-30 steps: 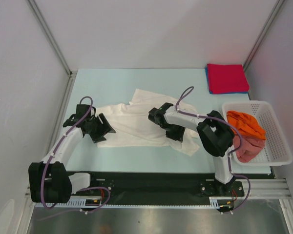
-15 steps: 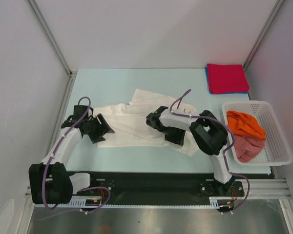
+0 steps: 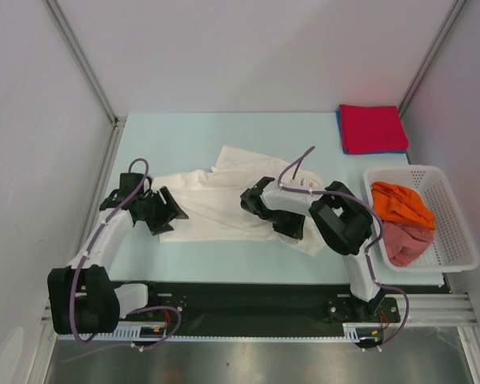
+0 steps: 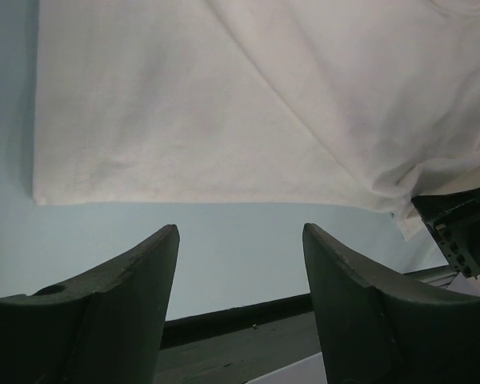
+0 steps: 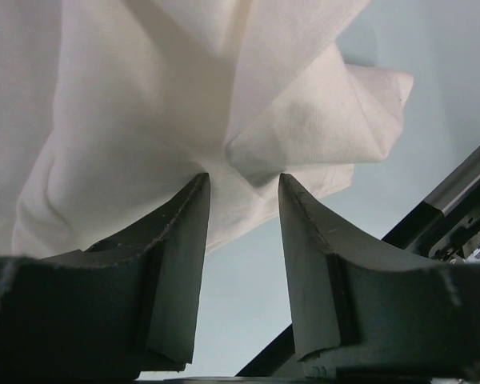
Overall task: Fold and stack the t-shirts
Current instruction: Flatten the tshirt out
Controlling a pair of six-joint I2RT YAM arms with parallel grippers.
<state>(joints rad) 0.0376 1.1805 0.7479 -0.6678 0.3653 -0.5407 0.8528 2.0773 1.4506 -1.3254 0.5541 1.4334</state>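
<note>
A white t-shirt [image 3: 216,204] lies crumpled and partly spread in the middle of the table. My left gripper [image 3: 174,210] stands open at its left edge, and in the left wrist view the straight hem of the white t-shirt [image 4: 224,104] lies just beyond my left gripper [image 4: 240,240], with bare table between the fingers. My right gripper [image 3: 246,198] rests over the shirt's right half. Its jaws are apart, the tips of my right gripper [image 5: 244,184] at a bunched fold of the white t-shirt [image 5: 144,96]. A folded red t-shirt [image 3: 372,126] lies on a blue t-shirt [image 3: 342,144] at the back right.
A white lattice basket [image 3: 456,252] stands at the right edge, holding an orange t-shirt [image 3: 402,204] and a pinkish-red t-shirt [image 3: 408,240]. A black rail [image 3: 248,298] runs along the near table edge. White walls close in the left, back and right.
My right gripper has shifted a little toward the near edge over the white shirt. The left arm has barely moved.
</note>
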